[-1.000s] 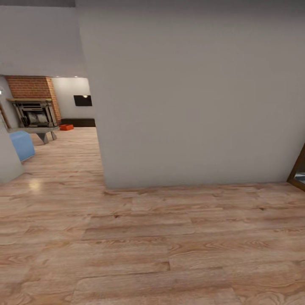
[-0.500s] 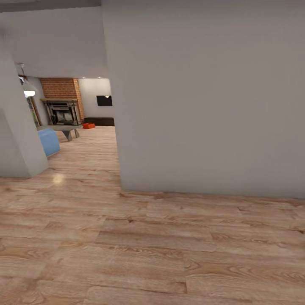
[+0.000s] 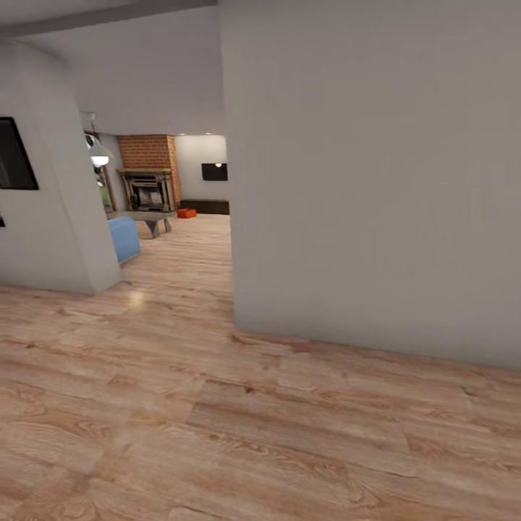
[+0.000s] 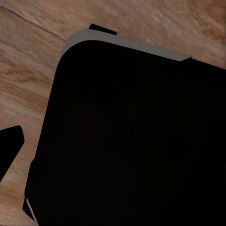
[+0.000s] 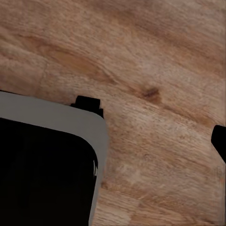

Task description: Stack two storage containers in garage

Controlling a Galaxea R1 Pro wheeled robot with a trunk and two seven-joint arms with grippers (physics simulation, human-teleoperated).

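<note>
A: Head view, left to right: white wall corner (image 3: 65,217) with a dark panel (image 3: 14,155), then the opening into the living room (image 3: 174,195), then the big white wall (image 3: 376,181) closing off the right side. Light wood-plank floor (image 3: 217,405) underfoot.

B: Containers?

A: One small orange-red storage container (image 3: 187,213) far off, on the planks near the dark low unit at the back wall, right of the fireplace (image 3: 148,192) and brick chimney (image 3: 148,152). Too small to tell whether it's one bin or two together. Blue seat (image 3: 124,239) and a grey bench (image 3: 148,219) sit between the robot and it.

B: Pincers?

A: Can't tell for either. Wrist views show dark robot bodywork (image 4: 132,141) over planks; the right one has the same, a black panel with a grey edge (image 5: 47,160). A dark tip (image 4: 9,146) at one border of the left view and another (image 5: 220,141) in the right view may be fingers; nothing readable on their gap.

B: Handling guess?

A: Likely light, stiff plastic, low walls, open top. Smooth sides probably slip, so pinching over a wall rim, mid long side, looks safest. Empty bin should nest or stack without fuss. Not fragile by the look of it.
</note>
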